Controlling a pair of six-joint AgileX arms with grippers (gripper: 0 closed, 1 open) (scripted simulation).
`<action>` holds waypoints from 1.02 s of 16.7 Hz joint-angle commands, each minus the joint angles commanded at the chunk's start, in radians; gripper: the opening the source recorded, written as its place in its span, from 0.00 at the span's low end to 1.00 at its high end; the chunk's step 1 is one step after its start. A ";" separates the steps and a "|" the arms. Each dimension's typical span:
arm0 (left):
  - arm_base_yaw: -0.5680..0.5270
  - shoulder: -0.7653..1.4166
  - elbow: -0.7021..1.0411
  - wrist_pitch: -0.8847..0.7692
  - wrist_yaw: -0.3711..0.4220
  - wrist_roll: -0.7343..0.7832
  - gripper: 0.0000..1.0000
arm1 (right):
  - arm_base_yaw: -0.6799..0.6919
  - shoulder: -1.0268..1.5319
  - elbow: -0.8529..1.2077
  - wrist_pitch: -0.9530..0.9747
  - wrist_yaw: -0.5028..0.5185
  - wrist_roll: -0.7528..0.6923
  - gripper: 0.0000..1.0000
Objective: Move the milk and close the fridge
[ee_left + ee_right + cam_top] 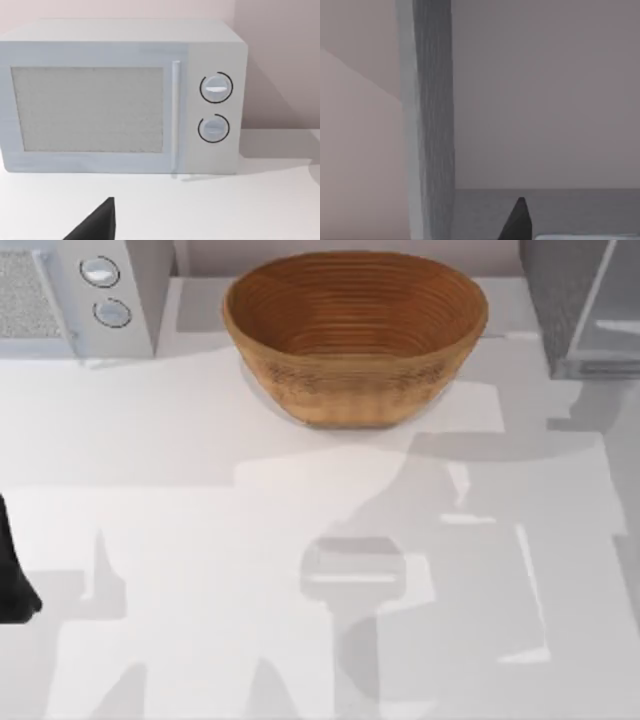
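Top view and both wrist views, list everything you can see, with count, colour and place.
basket: one, brown woven, back centre of the table.
microwave: one, white with two round knobs, back left corner; the left wrist view faces its front.
fridge: one, grey with speckled dark side and pale glassy panel, back right corner; the right wrist view looks closely at its grey edge.
table: one, white, under everything.
left arm: one dark part, at the table's left edge.
hand fingertips: one dark tip in each wrist view.
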 joint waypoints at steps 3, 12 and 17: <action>0.000 0.000 0.000 0.000 0.000 0.000 1.00 | -0.047 0.169 0.182 0.049 -0.026 -0.002 0.00; 0.000 0.000 0.000 0.000 0.000 0.000 1.00 | -0.154 0.672 0.619 0.094 -0.125 0.013 0.00; 0.000 0.000 0.000 0.000 0.000 0.000 1.00 | -0.159 0.722 0.657 0.090 -0.140 0.017 0.00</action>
